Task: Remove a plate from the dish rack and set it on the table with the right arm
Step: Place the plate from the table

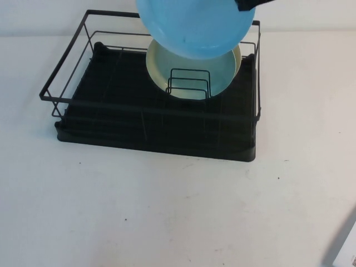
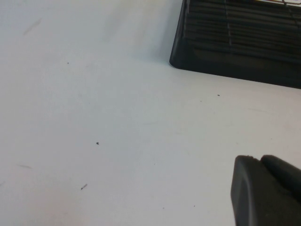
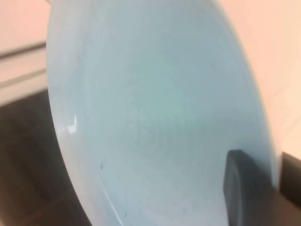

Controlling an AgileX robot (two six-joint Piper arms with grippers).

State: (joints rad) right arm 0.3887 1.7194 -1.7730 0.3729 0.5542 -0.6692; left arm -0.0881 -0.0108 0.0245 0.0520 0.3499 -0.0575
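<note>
The light sky-blue plate (image 1: 192,25) hangs tilted in the air above the back of the dish rack (image 1: 156,119), clear of its wire holder (image 1: 189,83). My right gripper (image 1: 247,4) is at the top edge of the high view, shut on the plate's right rim. In the right wrist view the plate (image 3: 150,113) fills the picture, and my right gripper (image 3: 270,183) has one finger on each side of the rim. My left gripper (image 2: 258,160) is shut and empty, out of the high view.
A cream pale-yellow plate (image 1: 222,78) stands upright in the wire holder, below the lifted plate. The rack's wire frame rises around its black tray. A grey-white object (image 1: 345,247) lies at the table's front right edge. Open white table (image 1: 167,211) lies in front of the rack.
</note>
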